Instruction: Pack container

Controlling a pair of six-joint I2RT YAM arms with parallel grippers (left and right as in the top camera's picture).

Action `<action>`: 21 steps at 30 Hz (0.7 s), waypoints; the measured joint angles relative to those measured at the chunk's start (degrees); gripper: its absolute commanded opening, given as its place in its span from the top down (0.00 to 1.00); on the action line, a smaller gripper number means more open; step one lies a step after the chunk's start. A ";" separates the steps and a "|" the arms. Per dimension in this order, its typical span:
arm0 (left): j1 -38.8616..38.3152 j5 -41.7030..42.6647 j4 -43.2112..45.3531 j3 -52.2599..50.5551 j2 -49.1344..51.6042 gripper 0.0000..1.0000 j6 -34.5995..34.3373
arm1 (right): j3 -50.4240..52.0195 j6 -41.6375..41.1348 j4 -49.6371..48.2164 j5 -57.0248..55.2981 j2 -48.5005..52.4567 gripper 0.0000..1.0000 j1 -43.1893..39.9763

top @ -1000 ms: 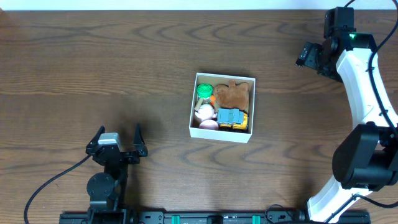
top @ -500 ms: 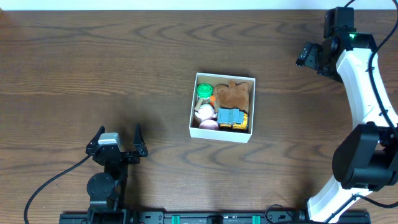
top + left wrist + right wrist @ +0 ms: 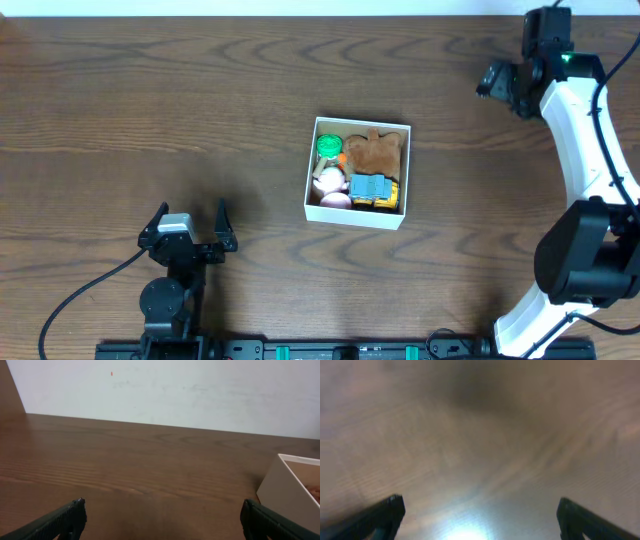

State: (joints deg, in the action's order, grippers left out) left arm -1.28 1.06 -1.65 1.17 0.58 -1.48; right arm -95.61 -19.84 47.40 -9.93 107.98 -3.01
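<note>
Your left claw (image 3: 190, 214) and right claw (image 3: 492, 82) both gape, empty. The container (image 3: 355, 213), filled with toys (image 3: 375, 152), sits ahead-right of the left claw, well apart from the right. Packing looks finished; next, just park both arms.

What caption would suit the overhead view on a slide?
White box full of toys at centre; left claw open near its base, right claw open at the far corner.
</note>
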 measured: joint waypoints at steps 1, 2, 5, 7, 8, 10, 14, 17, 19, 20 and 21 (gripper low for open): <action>0.00 0.02 -0.04 0.02 0.00 0.02 0.00 | 0.00 1.62 -1.99 -0.02 -0.66 0.01 0.44; 0.00 0.00 -0.04 0.04 0.00 0.02 0.00 | 0.00 3.58 -3.82 -0.02 -1.77 0.01 1.16; 0.00 0.00 -0.07 0.04 0.00 0.02 0.00 | 0.00 8.15 -5.57 -0.11 -6.91 0.01 4.24; 0.00 0.00 -0.07 0.04 0.00 0.02 0.00 | 0.00 10.03 -5.79 -0.04 -11.74 0.01 7.06; 0.00 0.00 -0.09 0.04 0.00 0.02 0.00 | 0.00 10.60 -5.73 0.00 -13.99 0.01 8.24; 0.00 0.00 -0.09 0.04 0.00 0.02 -0.02 | -0.02 11.65 -5.07 0.13 -19.08 0.01 10.75; 0.02 0.00 -0.09 0.04 0.00 0.02 0.00 | -0.24 12.83 -1.40 0.17 -29.59 0.01 12.57; 0.02 0.00 -0.09 0.04 0.00 0.02 0.00 | 0.42 13.07 -0.26 -0.15 -35.65 0.01 12.55; 0.02 0.00 -0.11 0.04 0.02 0.02 -0.02 | 2.78 13.14 0.07 -0.15 -40.11 0.01 12.57; 0.02 0.00 -0.09 0.07 0.00 0.02 -0.02 | 4.63 13.14 -0.11 -0.15 -42.45 0.01 12.57; 0.02 0.00 -0.13 0.07 0.02 0.02 -0.02 | 7.13 13.14 -0.28 -0.17 -45.11 0.01 12.57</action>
State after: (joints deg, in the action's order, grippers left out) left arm -1.26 1.06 -1.78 1.23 0.60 -1.50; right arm -88.49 -6.70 47.11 -10.11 62.87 9.56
